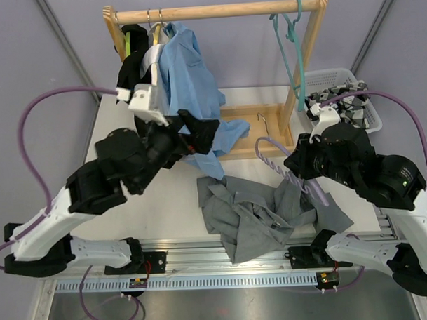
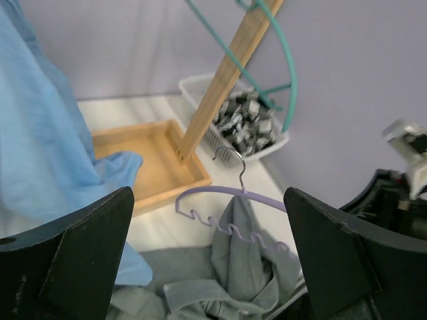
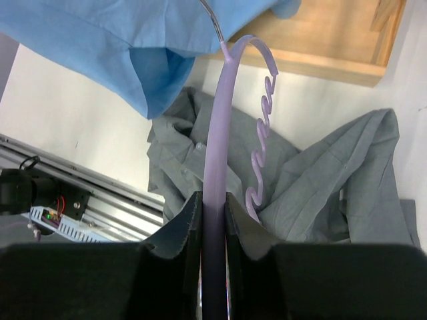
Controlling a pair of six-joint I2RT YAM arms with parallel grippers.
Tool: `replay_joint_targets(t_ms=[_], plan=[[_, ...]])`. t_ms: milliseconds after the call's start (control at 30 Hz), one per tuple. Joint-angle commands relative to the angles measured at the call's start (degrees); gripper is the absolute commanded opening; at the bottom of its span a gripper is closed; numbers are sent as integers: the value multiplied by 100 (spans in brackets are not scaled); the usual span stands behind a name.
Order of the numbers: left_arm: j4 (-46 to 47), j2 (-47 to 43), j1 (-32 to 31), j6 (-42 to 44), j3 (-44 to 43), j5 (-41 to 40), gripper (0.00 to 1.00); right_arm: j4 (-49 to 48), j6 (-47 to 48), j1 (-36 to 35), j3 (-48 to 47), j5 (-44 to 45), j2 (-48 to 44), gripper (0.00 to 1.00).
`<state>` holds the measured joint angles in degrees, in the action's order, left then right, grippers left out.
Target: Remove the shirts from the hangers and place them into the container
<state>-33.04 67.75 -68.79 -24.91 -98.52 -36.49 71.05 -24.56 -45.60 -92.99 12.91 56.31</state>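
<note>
A grey shirt lies crumpled on the table near the front edge. My right gripper is shut on the arm of a lilac hanger, held high above that shirt; the right wrist view shows the hanger clamped between the jaws of the gripper. A fold of the grey shirt lies below the hanger. My left gripper is open and empty by the hanging light blue shirt. The white basket at the back right holds the checked shirt.
The wooden rack's rail carries an empty teal hanger at the right, and black and white shirts at the left. Its tray base sits behind the grey shirt. An aluminium rail runs along the near edge.
</note>
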Motion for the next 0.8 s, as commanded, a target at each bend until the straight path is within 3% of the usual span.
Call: replay_joint_targets(t_ms=[0, 333, 567, 767], plan=[[474, -637, -134, -215, 973, -359, 99, -890, 310, -1, -316, 379, 98, 0], [104, -1448, -196, -1077, 2476, -183, 99, -1909, 944, -1, -1511, 897, 1188, 0], [-53, -1904, -240, -1333, 2987, -244, 99, -2832, 1383, -1, -2082, 2152, 1856, 0], [-264, -2204, -257, -1543, 3321, -332, 99, -3412, 1770, -1, -2258, 2646, 2024, 0]])
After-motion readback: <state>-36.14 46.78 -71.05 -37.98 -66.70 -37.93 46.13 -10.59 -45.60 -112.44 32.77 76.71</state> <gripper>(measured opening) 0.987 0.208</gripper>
